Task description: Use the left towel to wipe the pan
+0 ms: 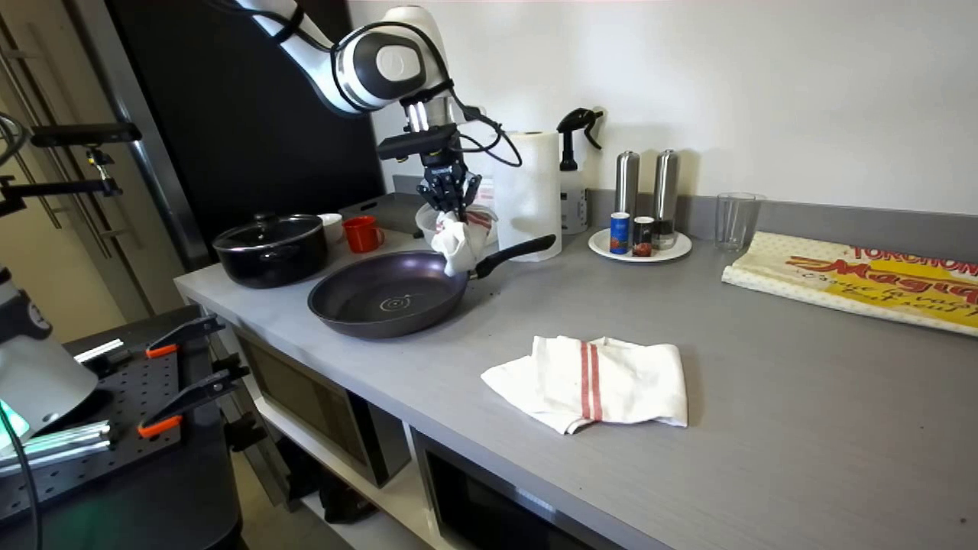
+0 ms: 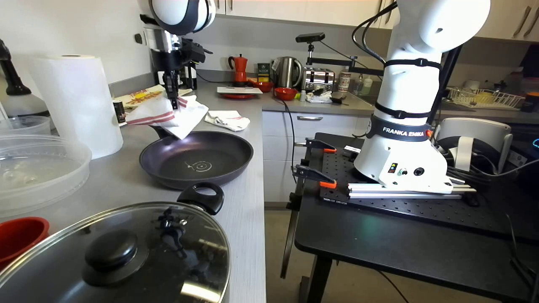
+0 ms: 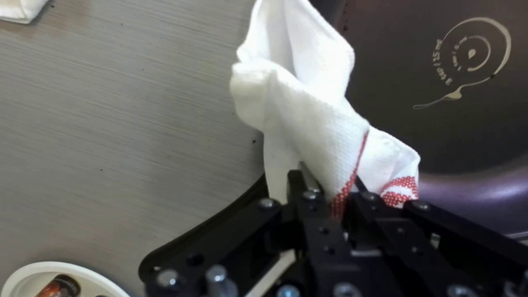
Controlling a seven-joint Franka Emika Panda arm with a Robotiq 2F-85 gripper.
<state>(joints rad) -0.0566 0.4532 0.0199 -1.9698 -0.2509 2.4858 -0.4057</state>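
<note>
Here, gripper point(image 1: 461, 217) pinched on bunched towel point(image 3: 305, 95).
Towel hangs below gripper, over rim of pan point(image 1: 382, 294) beside its handle point(image 1: 521, 254); contact unclear. Folded cloth point(image 1: 634, 382) well apart from gripper.

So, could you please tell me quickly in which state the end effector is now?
End effector: closed, holding a white towel with red stripes.

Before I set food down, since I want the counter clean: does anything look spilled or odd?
Small dark specks dot the plain counter near the pan; they may be crumbs, too small to tell. Nothing else stands out.
</note>
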